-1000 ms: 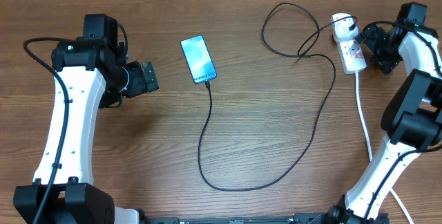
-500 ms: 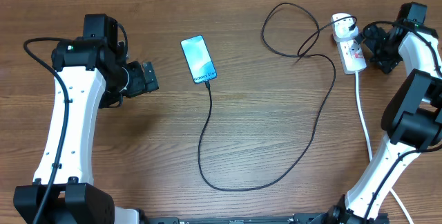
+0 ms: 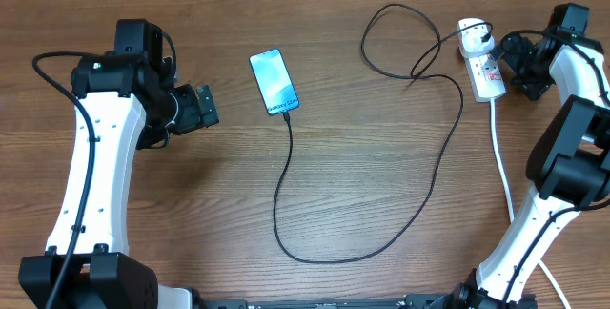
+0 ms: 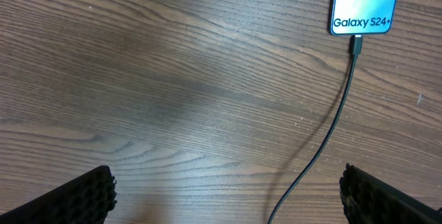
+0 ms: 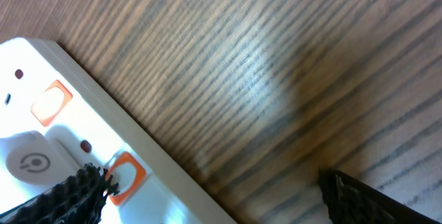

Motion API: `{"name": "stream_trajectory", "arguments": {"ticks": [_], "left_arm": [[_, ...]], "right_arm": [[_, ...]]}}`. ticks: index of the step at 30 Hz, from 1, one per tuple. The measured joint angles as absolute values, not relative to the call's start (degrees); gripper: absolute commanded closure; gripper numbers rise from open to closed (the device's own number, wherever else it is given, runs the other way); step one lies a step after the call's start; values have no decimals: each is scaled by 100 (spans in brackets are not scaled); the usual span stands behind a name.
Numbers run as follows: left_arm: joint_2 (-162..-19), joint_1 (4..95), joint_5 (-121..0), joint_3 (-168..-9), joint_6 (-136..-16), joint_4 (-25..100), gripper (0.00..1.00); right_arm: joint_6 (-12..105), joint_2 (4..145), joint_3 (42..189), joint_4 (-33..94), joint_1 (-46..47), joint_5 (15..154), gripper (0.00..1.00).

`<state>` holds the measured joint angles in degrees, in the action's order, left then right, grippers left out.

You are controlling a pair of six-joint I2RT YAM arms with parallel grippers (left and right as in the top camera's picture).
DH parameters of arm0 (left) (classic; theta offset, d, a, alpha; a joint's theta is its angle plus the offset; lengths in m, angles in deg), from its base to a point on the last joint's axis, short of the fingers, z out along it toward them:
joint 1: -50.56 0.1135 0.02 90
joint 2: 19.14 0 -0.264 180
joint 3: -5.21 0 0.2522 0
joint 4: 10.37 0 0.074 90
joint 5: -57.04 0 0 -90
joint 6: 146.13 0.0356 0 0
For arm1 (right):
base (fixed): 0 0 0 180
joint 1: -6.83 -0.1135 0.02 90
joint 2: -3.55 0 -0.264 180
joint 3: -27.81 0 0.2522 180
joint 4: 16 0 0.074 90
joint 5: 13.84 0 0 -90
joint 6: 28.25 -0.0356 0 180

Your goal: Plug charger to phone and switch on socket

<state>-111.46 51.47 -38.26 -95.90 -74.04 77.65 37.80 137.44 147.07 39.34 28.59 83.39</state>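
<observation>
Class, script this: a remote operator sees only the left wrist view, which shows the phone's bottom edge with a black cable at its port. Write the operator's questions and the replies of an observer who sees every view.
Operator: Where does that cable end?
Observer: Overhead, the charger loops toward the robot's bases, then runs up and right to a white adapter on the socket.
Operator: Where is the right gripper?
Observer: The right gripper sits open just right of the socket.
Operator: Is a switch close to it?
Observer: In the right wrist view, an orange switch lies right next to one fingertip.
</observation>
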Motion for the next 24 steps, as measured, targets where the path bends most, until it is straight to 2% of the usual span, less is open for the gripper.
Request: {"name": "stream_trajectory", "arguments": {"ticks": [24], "left_arm": [[-11146, 5147, -3826, -9590, -7404, 7765, 0]], "right_arm": [[3942, 13696, 14608, 3947, 2855, 8295, 0]]}}
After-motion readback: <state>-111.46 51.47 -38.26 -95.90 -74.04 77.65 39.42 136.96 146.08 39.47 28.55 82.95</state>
